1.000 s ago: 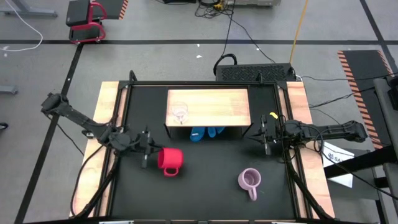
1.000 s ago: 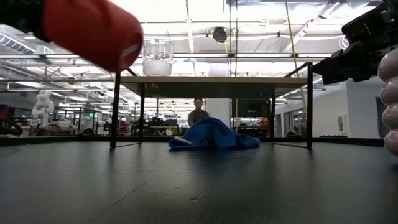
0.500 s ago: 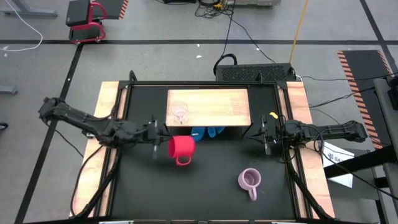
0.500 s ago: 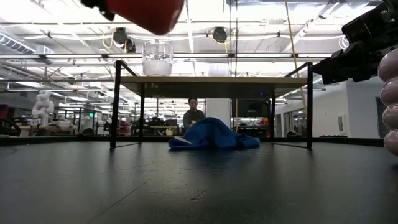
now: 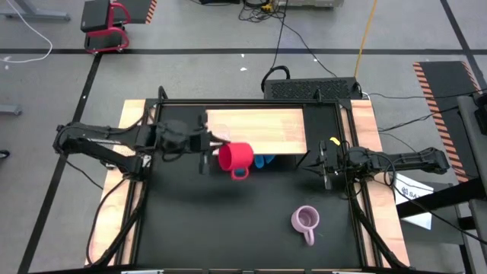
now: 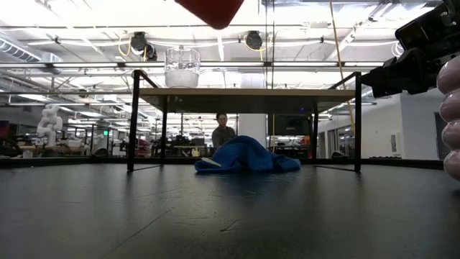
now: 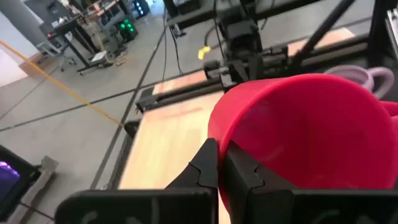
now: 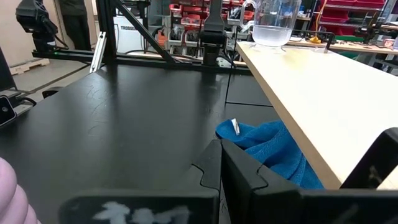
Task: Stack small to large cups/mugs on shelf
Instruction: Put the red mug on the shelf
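Observation:
The red mug hangs in the air over the near edge of the shelf, and my left gripper is shut on it. In the low view only the mug's bottom shows, high above the shelf's top board. A small clear glass cup stands on the shelf's left part, just beyond the mug. The lilac mug stands on the black table at the near right. My right gripper waits shut at the table's right side, touching nothing. My left gripper pinches the red mug's wall at the rim between its two fingers; one finger seems to be inside the mug and one outside. The fingers come nearly level from the table's left, slanting a little down. The mug is lifted clear, its handle toward the near side.
A crumpled blue cloth lies on the table under the shelf's near edge. The shelf's black legs stand at its corners. The right half of the shelf board is bare. A person sits in the room far behind the table.
My left gripper has risen and swung toward the table's right and far side, toward the shelf, rolling somewhat as it went. The red mug has gone with it, from low over the table's left part to high above the shelf's near edge beside the glass cup.

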`<action>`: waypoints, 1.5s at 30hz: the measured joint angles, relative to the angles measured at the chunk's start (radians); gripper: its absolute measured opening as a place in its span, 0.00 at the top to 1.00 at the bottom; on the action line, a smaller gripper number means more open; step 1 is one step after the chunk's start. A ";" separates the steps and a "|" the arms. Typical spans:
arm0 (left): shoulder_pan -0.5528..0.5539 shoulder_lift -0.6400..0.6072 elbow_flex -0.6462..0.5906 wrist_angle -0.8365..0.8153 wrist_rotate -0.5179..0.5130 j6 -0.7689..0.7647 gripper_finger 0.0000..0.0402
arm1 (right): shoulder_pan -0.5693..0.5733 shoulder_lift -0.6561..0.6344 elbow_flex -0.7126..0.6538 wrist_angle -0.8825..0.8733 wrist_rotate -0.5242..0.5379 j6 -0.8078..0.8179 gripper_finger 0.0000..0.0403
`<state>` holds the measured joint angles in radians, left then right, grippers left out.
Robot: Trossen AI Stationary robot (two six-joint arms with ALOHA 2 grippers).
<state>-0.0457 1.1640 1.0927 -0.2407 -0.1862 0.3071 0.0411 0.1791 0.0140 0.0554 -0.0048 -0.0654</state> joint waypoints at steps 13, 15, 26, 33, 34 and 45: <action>0.313 0.058 0.178 -0.042 0.332 0.018 0.99 | 0.000 0.000 0.000 0.000 0.000 0.000 1.00; 0.346 0.087 0.207 -0.051 0.363 0.010 0.99 | 0.000 0.000 0.000 0.000 0.000 0.000 1.00; 0.434 0.233 0.387 -0.108 0.471 0.026 0.99 | 0.000 0.000 0.000 0.000 0.000 0.001 1.00; 0.477 0.258 0.434 -0.102 0.503 0.036 0.99 | 0.000 0.000 0.000 0.000 0.000 0.001 1.00; 0.485 0.258 0.435 -0.099 0.503 0.037 0.99 | 0.000 0.000 0.000 0.000 0.000 0.001 1.00; 0.567 0.277 0.437 -0.047 0.578 -0.008 0.99 | 0.000 0.000 0.000 0.000 0.000 0.001 1.00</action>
<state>0.5216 1.4412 1.5295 -0.2880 0.3922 0.2989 0.0412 0.1791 0.0143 0.0559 -0.0048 -0.0643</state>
